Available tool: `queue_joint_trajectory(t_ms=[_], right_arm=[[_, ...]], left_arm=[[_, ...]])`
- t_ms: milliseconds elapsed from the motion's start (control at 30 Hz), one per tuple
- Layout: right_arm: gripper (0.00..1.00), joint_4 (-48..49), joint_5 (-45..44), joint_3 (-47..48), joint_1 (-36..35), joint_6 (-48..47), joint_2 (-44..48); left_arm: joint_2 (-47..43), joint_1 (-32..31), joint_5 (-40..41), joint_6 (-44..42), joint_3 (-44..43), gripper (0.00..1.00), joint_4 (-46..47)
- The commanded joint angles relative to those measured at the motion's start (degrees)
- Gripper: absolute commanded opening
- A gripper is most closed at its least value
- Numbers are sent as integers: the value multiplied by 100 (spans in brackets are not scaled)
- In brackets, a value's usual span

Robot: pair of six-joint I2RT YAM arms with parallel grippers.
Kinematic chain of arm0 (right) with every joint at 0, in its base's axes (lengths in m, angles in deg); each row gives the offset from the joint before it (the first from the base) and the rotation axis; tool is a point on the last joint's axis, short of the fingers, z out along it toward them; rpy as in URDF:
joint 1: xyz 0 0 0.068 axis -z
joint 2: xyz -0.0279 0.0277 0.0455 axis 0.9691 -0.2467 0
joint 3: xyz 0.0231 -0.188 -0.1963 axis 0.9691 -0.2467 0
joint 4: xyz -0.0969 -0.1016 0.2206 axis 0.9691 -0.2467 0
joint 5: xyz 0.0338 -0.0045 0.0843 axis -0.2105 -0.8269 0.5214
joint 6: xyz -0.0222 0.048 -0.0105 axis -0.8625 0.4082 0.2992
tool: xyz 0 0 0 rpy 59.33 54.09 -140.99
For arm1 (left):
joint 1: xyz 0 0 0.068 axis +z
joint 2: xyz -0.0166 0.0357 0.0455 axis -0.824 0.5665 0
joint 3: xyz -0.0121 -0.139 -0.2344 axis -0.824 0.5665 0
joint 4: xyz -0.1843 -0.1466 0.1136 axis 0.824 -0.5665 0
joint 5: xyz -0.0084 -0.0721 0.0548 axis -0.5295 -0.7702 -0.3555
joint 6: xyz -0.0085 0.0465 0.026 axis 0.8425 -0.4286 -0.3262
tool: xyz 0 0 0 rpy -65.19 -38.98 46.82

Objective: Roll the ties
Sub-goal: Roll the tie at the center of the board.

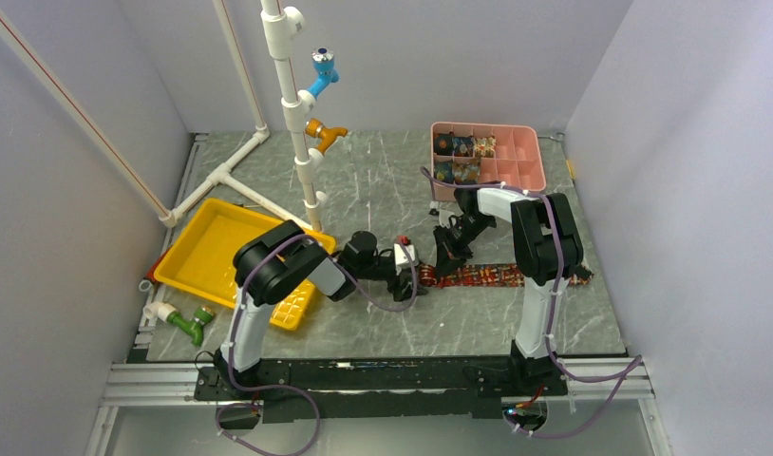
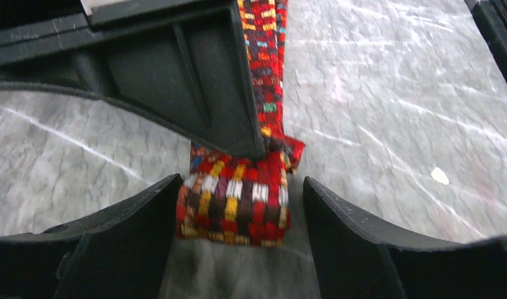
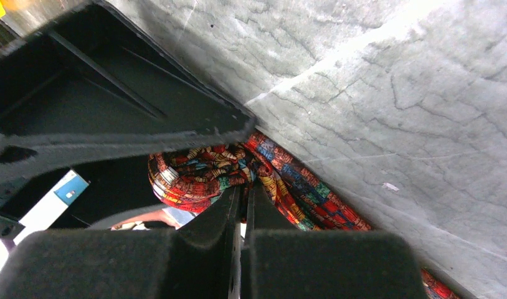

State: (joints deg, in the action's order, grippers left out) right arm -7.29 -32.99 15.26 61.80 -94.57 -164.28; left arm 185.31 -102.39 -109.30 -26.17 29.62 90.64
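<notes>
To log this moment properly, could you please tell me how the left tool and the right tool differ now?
The left tool stands open, fingers flanking the rolled end of the red, dark and gold patterned fabric tie; the right tool is shut. The left tool lines up with the strip from its end; the right tool reaches in from the far side. Both meet at that rolled end.

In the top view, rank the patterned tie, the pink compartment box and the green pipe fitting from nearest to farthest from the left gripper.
1. tie: its rolled end lies between the jaws of the left gripper, and the strip runs right.
2. pink box: far right of the table.
3. green fitting: near left edge.
</notes>
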Motion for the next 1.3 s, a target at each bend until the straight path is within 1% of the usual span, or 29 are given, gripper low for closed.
queue_joint_trajectory(t_ms=[0, 100, 167, 267, 367, 400, 467, 533, 633, 667, 733, 833, 933, 1033, 1133, 1267], right_arm=[[0, 917, -1545, -173, -71, -202, -419], [0, 995, -1501, -199, -80, -158, -418], [0, 1053, -1434, -229, -86, -123, -396], [0, 1134, -1304, -275, -127, -64, -348], [0, 1140, -1050, -271, -138, -49, -304], [4, 1061, -949, -221, -138, -72, -302], [21, 764, -749, -61, -94, -170, -264], [33, 443, -537, 122, 37, -284, -130], [44, -29, -131, 443, 304, -538, 120], [46, -195, -1, 547, 376, -638, 193], [46, -480, 271, 606, 476, -839, 335], [50, -543, 745, 444, 490, -929, 587], [50, -379, 1303, 217, 434, -685, 717], [48, -194, 1676, 41, 323, -471, 656], [48, 40, 1671, -72, 198, -306, 518], [48, 317, 1105, -186, 83, -124, 373]], left_arm=[[458, -189, 214, 583, -289, 73, 141], [519, -264, 298, 500, -335, 63, -5], [508, -294, 420, 463, -297, 52, -195], [424, -297, 489, 334, -179, 39, -549], [240, -319, 779, -31, -137, 22, -1407], [159, -312, 865, -179, -134, 18, -1742], [-16, -301, 989, -490, -121, 12, -2421], [-191, -296, 1042, -735, -145, 10, -3100], [-285, -274, 1117, -983, -242, 7, -3957], [-283, -273, 1177, -1019, -295, 7, -4243], [-263, -271, 1229, -1108, -430, 6, -4663], [-209, -274, 1300, -1116, -623, 6, -5107], [-161, -271, 1351, -1086, -777, 6, -5365], [-126, -268, 1381, -1096, -895, 6, -5547], [-88, -273, 1410, -1140, -1014, 6, -5718], [-59, -268, 1433, -1156, -1092, 7, -5828]])
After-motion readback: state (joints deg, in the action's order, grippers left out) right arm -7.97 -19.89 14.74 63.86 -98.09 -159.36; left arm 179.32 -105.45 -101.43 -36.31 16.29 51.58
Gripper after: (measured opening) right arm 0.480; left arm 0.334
